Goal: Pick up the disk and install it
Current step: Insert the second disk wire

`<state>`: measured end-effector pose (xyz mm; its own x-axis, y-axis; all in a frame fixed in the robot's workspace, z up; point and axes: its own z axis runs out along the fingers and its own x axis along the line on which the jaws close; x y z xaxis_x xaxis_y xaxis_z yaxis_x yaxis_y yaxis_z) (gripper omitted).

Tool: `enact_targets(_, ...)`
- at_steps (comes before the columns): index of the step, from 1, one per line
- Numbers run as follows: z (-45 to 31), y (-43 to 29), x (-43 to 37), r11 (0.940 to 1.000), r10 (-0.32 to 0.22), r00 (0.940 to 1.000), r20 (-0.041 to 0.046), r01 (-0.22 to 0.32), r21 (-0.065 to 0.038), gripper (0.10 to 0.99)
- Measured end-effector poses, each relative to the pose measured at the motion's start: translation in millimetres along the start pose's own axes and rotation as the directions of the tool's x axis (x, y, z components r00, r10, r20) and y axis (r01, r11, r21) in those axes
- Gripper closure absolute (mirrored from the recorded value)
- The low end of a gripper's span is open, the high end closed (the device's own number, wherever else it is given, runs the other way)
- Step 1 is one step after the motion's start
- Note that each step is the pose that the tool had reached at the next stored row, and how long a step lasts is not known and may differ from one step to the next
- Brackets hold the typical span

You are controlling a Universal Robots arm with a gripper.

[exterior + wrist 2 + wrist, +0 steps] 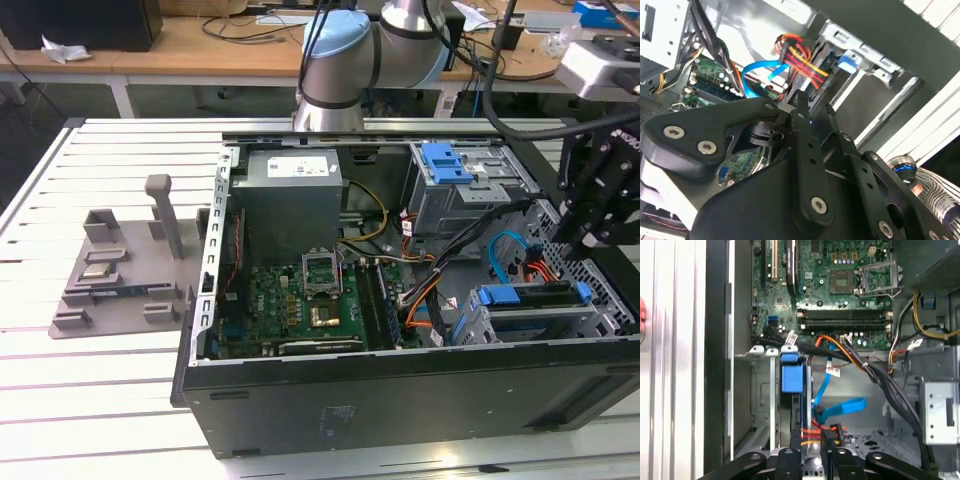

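**A:** How far along is the job?

**B:** Nearly done, I'd say. The disk (540, 297) sits on edge in the metal cage (520, 328) at the lower right of the exterior view, inside the open computer case (400, 400). Its blue frame shows at the end facing the circuit board (290, 300). In the first wrist view the disk (792, 377) stands slotted between the cage walls, blue tab toward the board.

**A:** So it's picked up and placed?

**B:** It looks that way. Whether it is pushed fully home or clicked in, I cannot tell. No cable appears plugged into it either. The red and orange wires (815, 432) lie loose just beside it.

**A:** And the gripper?

**B:** The gripper (572, 240) hangs at the right edge of the exterior view, above the cage and apart from the disk. In the first wrist view the gripper (811, 452) has its two fingers parted by a narrow gap. Only the wires show through that gap, so it holds nothing.

**A:** Is it touching anything?

**B:** Not that I can see. The case rests on the slatted counter (100, 400).
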<state>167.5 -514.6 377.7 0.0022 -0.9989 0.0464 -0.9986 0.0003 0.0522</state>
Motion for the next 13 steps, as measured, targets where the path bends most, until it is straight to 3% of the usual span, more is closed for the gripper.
enact_targets(4, 5.5, 16.6, -0.9, 0.9998, -0.019, 0.9998, -0.0009, 0.019, 0.001, 0.784)
enact_targets(11, 10.0, 19.8, -1.5, 0.9993, -0.038, 0.9993, -0.002, 0.038, 0.002, 0.784)
enact_targets(13, 10.0, 19.8, -1.5, 0.9993, -0.038, 0.9993, -0.002, 0.038, 0.002, 0.867)
